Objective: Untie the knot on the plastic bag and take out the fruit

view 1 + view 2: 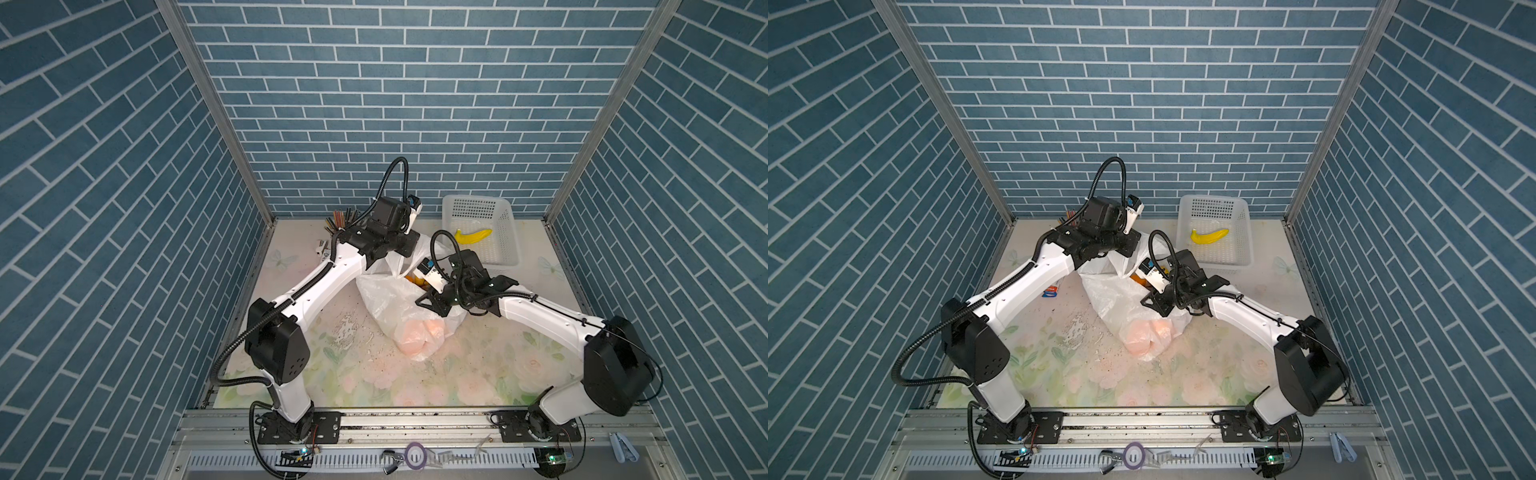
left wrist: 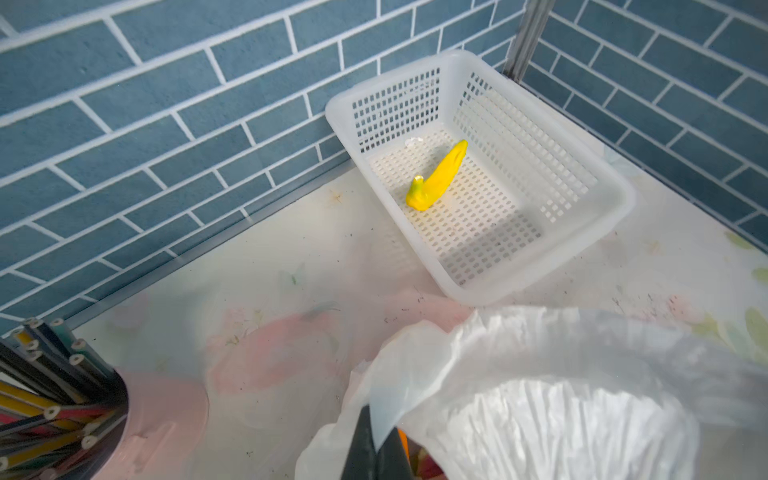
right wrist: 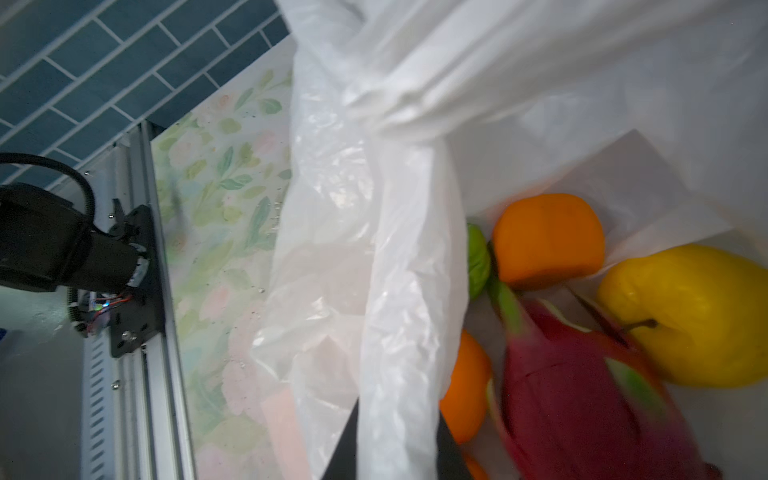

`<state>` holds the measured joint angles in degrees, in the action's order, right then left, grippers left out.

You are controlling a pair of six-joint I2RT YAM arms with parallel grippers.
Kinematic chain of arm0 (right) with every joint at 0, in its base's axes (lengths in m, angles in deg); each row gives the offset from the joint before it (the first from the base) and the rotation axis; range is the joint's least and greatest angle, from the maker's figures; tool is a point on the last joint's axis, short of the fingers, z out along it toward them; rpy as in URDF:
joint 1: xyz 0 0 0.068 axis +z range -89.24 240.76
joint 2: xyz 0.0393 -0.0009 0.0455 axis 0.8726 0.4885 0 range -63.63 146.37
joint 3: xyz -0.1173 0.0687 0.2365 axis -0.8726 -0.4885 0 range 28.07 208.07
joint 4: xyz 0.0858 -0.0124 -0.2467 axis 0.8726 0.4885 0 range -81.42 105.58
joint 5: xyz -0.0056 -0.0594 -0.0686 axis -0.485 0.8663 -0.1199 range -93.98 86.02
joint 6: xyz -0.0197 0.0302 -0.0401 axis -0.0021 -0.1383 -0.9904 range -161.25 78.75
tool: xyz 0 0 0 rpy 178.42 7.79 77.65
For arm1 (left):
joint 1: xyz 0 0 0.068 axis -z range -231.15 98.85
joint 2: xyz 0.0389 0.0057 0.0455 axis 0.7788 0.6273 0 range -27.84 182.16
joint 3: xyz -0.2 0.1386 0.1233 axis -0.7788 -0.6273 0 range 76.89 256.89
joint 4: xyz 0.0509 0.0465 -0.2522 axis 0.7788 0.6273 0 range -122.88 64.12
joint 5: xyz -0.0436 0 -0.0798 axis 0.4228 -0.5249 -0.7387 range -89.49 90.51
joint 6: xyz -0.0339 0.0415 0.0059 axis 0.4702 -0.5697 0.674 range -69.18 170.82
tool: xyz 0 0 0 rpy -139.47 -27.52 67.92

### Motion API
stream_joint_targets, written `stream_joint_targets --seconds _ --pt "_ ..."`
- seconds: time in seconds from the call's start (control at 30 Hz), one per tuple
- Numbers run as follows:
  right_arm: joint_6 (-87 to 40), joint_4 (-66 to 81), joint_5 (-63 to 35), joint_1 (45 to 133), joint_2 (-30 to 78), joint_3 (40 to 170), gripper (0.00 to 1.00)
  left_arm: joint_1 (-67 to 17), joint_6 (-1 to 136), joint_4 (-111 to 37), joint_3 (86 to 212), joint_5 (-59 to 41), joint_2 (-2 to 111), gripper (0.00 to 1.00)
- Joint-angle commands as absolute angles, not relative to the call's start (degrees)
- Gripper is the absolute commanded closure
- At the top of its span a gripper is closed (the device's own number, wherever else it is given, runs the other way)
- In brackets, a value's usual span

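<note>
**Operator:** Left side first. What have you got?

**Robot:** My left gripper [image 2: 377, 424] is clamped tight on a thin, flat strip of the plastic bag [image 2: 540, 395]. The strip comes up between my two black fingers [image 2: 360, 449], and the rest of the bag billows just beside them.

**Operator:** And the other side?

**Robot:** My right gripper [image 3: 397, 415] has its jaws drawn narrow. There is one finger on each side of a bunched fold of the bag's rim, and both touch it. I count that as a grip on the bag.

**Operator:** Where is what you're after?

**Robot:** The fruit [image 3: 582, 382] lies inside the bag, just past my right fingertips, behind the fold I hold. An orange [image 3: 465, 386] sits nearest, right beside one finger. Beyond it are a pink dragon fruit [image 3: 573, 415], a second orange [image 3: 548, 241], a sliver of green fruit [image 3: 478, 262] and, farthest out, a yellow apple [image 3: 698, 316]. In both top views more fruit glows orange-pink through the bag's lower end [image 1: 415, 332] [image 1: 1146, 332], near my right wrist.

**Operator:** Is it tied?

**Robot:** Ahead of my right fingers the plastic draws into a twisted bunch [image 3: 374, 112]. I cannot tell whether it is tied. The mouth gapes enough to show the fruit.

**Operator:** Anything else close?

**Robot:** Well ahead of my left fingers a white basket [image 2: 615, 199] stands against the wall, with a yellow banana [image 2: 436, 178] lying on its floor. Near my left gripper, on the side away from the basket, is a pink cup [image 2: 166, 415] of pencils [image 2: 50, 374].
</note>
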<state>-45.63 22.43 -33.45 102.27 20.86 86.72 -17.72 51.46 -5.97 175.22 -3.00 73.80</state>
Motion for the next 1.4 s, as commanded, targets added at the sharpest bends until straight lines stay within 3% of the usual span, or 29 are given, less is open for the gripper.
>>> stream_joint_targets --seconds 0.0,0.37,0.57,0.73,0.97,1.1,1.37 --pt "-47.66 21.86 -33.45 105.94 16.53 84.72 0.86 -18.81 54.35 -10.79 177.65 -1.71 75.54 1.00" --pt "-44.61 22.37 -34.90 118.74 15.39 78.39 0.83 -20.33 54.33 -9.38 184.86 -0.54 83.12 1.00" --pt "-42.08 22.66 -33.12 122.59 17.61 75.44 0.81 -20.32 55.16 -11.17 182.17 -2.36 82.29 0.99" --pt "-41.77 21.72 -29.07 122.90 15.87 76.23 0.72 -20.26 56.02 -14.38 176.46 -4.15 77.71 0.76" --pt "-40.45 18.82 -20.08 122.90 10.71 77.75 0.41 -19.83 57.62 -17.38 167.74 -6.45 69.45 0.44" --pt "-38.22 16.74 -15.25 122.90 7.89 78.84 0.32 -19.44 58.44 -18.47 164.07 -6.60 65.01 0.37" --pt "-30.26 6.44 -6.92 122.90 2.78 76.49 0.29 -18.77 61.01 -20.07 157.34 -6.03 55.70 0.36"
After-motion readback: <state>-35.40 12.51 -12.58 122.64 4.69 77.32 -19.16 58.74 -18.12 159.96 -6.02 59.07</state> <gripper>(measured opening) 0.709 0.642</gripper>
